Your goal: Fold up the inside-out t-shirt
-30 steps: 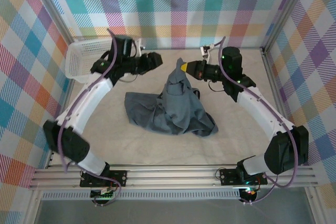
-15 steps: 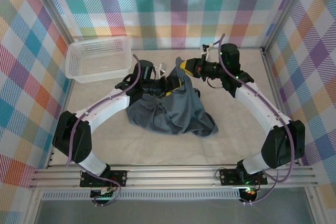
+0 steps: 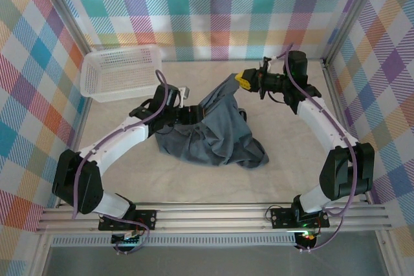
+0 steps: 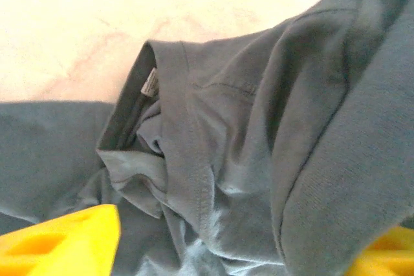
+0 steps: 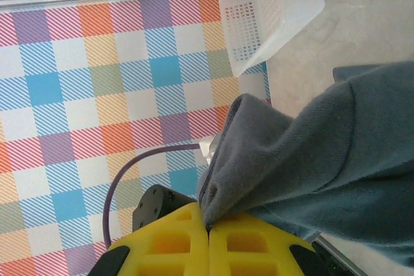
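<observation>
The dark blue-grey t-shirt (image 3: 213, 130) lies crumpled mid-table, one edge pulled up toward the back right. My right gripper (image 3: 246, 79) holds that raised edge; in the right wrist view its yellow fingers (image 5: 168, 244) are pressed together on the cloth (image 5: 310, 153), so the right gripper (image 5: 208, 227) is shut on the shirt. My left gripper (image 3: 194, 114) is low over the shirt's left part. In the left wrist view the left gripper (image 4: 220, 260) is open, its yellow fingertips (image 4: 65, 244) wide apart with bunched cloth (image 4: 259, 147) between them. The collar with its pale neck tag (image 4: 150, 82) lies just ahead.
A white lattice basket (image 3: 123, 72) stands at the back left, also in the right wrist view as the basket (image 5: 272, 11). Checked walls (image 3: 213, 4) enclose the pale table (image 3: 194, 182). An aluminium rail (image 3: 213, 214) runs along the near edge.
The left arm swung from the basket to the shirt and now sits lower left on it. The right gripper moved right and back, stretching the held edge.
</observation>
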Robot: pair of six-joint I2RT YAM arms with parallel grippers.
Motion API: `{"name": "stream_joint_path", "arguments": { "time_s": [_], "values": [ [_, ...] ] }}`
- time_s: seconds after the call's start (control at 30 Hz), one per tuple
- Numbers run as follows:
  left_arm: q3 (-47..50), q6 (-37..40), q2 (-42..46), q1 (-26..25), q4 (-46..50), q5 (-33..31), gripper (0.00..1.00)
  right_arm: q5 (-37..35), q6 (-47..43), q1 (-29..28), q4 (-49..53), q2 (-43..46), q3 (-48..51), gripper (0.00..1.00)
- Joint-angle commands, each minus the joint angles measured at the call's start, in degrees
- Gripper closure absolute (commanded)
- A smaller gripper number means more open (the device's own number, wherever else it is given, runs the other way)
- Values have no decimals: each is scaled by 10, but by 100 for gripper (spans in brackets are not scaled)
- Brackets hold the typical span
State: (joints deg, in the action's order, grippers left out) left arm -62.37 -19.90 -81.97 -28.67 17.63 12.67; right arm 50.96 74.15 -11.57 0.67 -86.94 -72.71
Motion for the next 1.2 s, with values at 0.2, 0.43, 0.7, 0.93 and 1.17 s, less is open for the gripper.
{"name": "stream_joint_path", "arguments": {
  "time_s": [0.2, 0.43, 0.7, 0.93, 1.17],
  "values": [
    [-196, 160, 16, -84, 78, 42, 33, 11, -47, 5, 66, 27, -24, 100],
    [-331, 200, -90, -127, 115, 60, 37, -19, -83, 2, 168, 25, -68, 100],
    [-386, 180, -151, -127, 113, 61, 66, -15, -106, -4, 192, 33, -82, 100],
    [-396, -18, -139, -100, 36, 186, 100, -67, -183, 9, 242, 0, -81, 98],
    [-355, -120, -102, -68, 16, 233, 100, -9, -288, 65, 235, -36, -83, 65]
  ]
}}
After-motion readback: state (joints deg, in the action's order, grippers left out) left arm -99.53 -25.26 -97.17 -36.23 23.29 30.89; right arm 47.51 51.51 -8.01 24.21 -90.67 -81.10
